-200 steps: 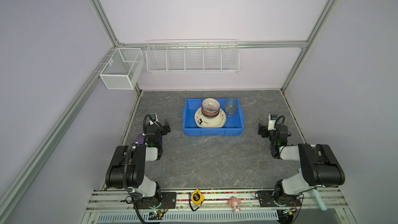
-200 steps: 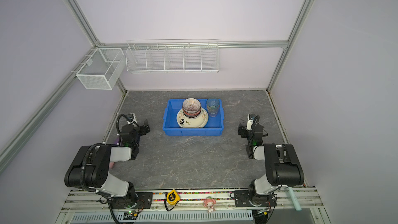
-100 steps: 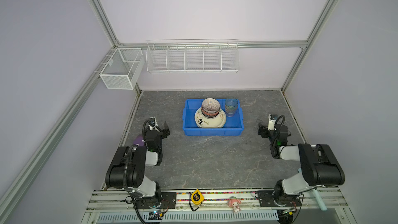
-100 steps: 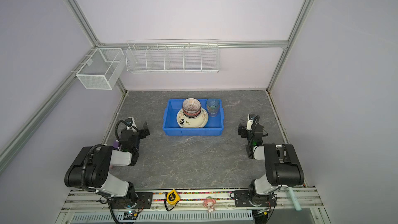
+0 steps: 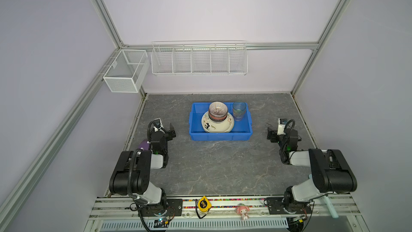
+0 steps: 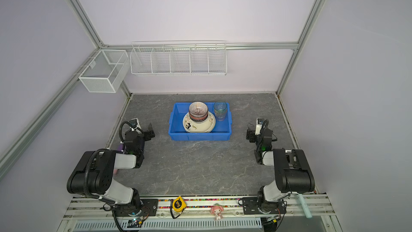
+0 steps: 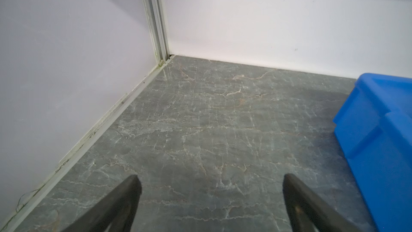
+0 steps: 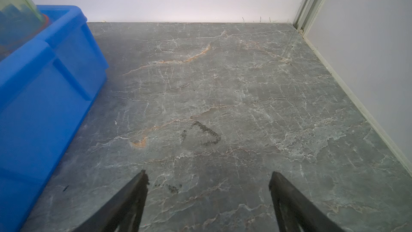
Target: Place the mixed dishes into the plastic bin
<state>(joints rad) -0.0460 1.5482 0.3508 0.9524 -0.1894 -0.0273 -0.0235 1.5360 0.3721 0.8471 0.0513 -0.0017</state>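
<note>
My left claw [image 7: 210, 181] and right claw [image 8: 208, 179] hang spread and empty either side of the blue plastic bin [image 5: 220, 135] holding the bowl stack [image 5: 218, 113], "3" plate [image 5: 217, 127] and green cup [image 5: 239, 111], and a low inward swing could bump its wall and topple the stack.

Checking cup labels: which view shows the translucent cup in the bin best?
Both top views: the whole translucent cup stands upright in the blue bin, unobstructed. Right wrist catches only its cropped side; left wrist misses it.
</note>
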